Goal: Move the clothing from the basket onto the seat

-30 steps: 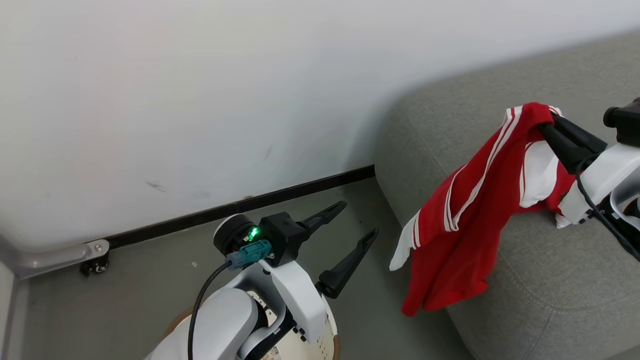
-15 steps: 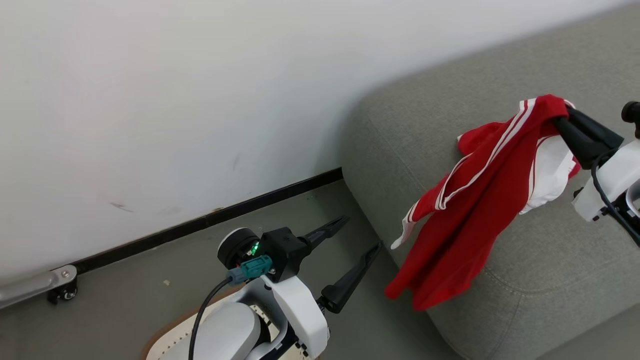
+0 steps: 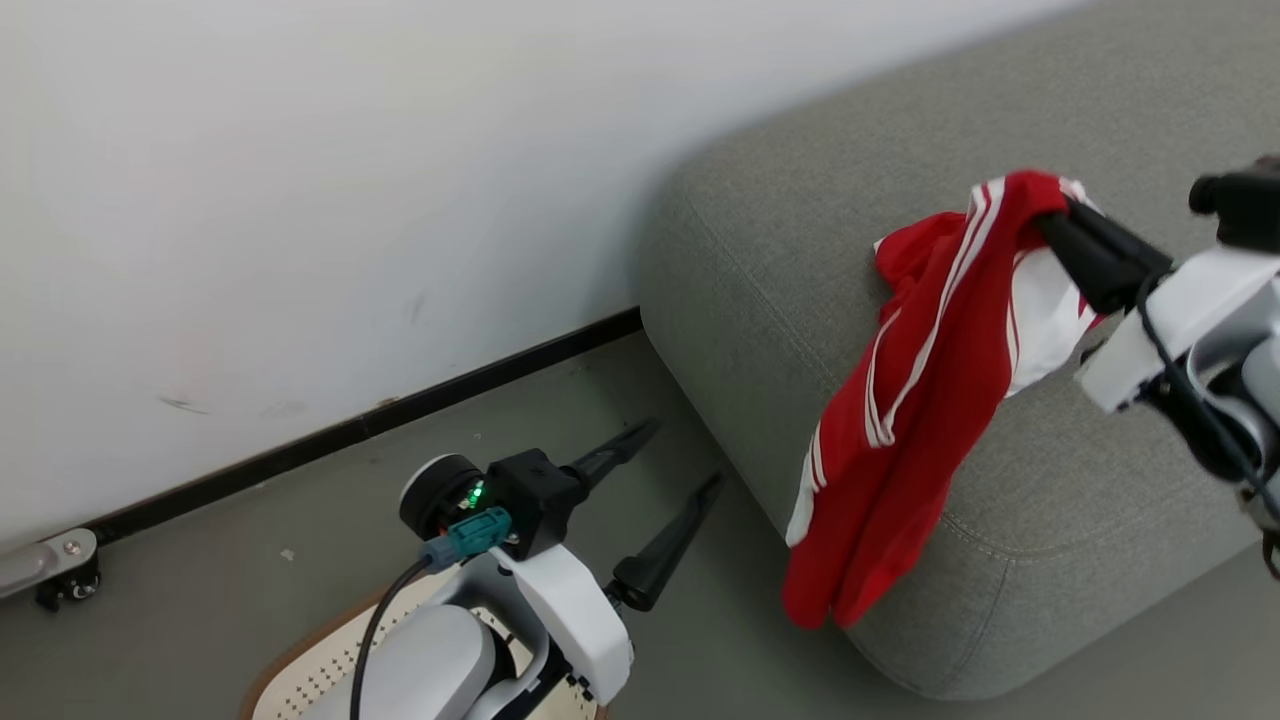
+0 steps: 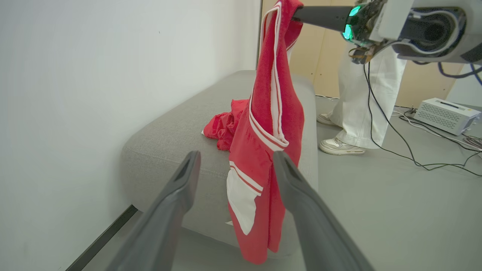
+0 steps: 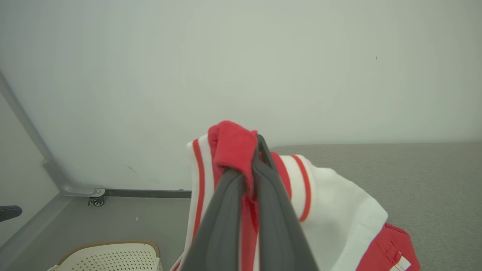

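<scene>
My right gripper is shut on a red garment with white stripes, part of the clothing, gripped at its top edge. It hangs down over the front corner of the grey seat, its lower end below the cushion's edge. In the right wrist view the fingers pinch the red and white fabric. Another red piece lies on the seat behind the hanging garment. My left gripper is open and empty above the floor, left of the seat. The cream basket sits under my left arm.
A white wall with a black baseboard runs behind the seat. A caster on a metal rail is at the far left. In the left wrist view a person's white-trousered legs, cables and a white box stand beyond the seat.
The head view has swung, so the seat shows further left. My right gripper has carried the red garment a little further in over the seat. The left gripper stays open.
</scene>
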Controlling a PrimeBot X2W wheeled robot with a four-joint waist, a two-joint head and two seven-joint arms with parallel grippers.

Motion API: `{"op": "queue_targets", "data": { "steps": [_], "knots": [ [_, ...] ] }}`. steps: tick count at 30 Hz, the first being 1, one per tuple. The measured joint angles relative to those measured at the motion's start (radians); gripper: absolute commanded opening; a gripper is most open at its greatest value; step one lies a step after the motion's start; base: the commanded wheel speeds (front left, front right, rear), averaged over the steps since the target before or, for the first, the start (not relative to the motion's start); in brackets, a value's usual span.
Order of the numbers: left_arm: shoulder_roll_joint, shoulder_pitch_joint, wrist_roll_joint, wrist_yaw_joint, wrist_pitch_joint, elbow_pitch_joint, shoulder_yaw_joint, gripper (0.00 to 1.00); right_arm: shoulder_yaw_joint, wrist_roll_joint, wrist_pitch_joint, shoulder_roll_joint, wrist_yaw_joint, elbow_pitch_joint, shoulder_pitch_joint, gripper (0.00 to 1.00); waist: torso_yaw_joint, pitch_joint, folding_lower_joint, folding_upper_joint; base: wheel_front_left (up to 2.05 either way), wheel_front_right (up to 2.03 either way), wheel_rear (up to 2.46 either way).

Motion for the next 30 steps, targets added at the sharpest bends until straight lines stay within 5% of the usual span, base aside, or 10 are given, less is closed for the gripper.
{"op": "queue_targets", "data": {
  "steps": [11,21,30],
  "knots": [
    [0.045,0.006,0.028,0.047,0.007,-0.058,0.038,1.0,-0.139,-0.009,0.039,0.006,0.0,0.075,-0.32,0.0,0.004,0.081,0.0,0.0,0.0,0.0,0.0],
    [0.067,-0.016,0.062,0.061,0.025,-0.123,0.044,1.0,-0.324,-0.075,0.05,-0.104,0.0,0.227,-0.609,0.0,0.028,0.153,0.0,0.0,0.0,0.0,0.0],
    [0.066,-0.05,0.079,0.061,0.04,-0.167,0.03,1.0,-0.358,-0.145,0.071,-0.159,0.0,0.335,-0.695,0.0,0.066,0.218,0.0,0.0,0.0,0.0,0.0]
  ]
}}
